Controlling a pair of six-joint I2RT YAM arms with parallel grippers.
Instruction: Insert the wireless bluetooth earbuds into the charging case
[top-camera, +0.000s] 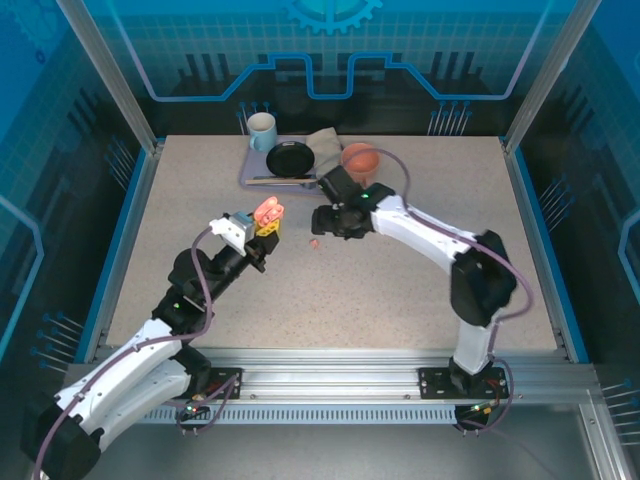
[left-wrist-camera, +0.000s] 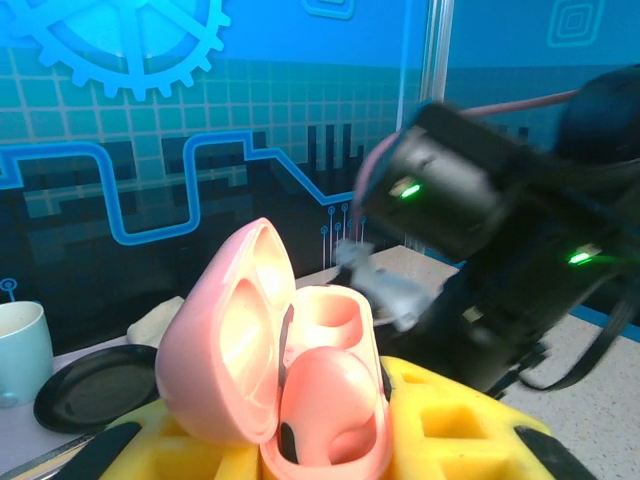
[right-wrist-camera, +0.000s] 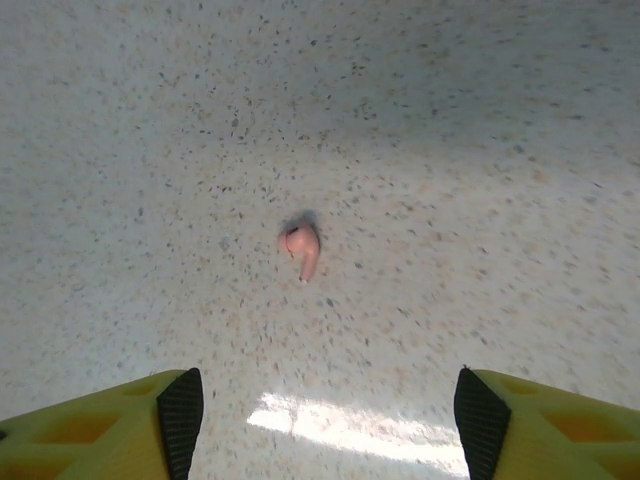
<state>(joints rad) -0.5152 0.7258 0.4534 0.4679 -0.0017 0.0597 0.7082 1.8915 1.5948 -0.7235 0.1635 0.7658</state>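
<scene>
Wide-spread right claw (right-wrist-camera: 320, 410) hovers over the salmon-pink earbud (right-wrist-camera: 301, 248) (pick-up step); next, pinch it for the pink charging case (left-wrist-camera: 290, 370) gripped in the left claw (top-camera: 265, 228).

text: none legible | labels: none | brands: none | numbers: 0 readable

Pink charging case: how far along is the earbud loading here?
Done: the left gripper holds the pink case open, one pink earbud apparently seated inside. In hand: the open right gripper hovers over a second pink earbud on the table. Left: grasp it and seat it.
</scene>
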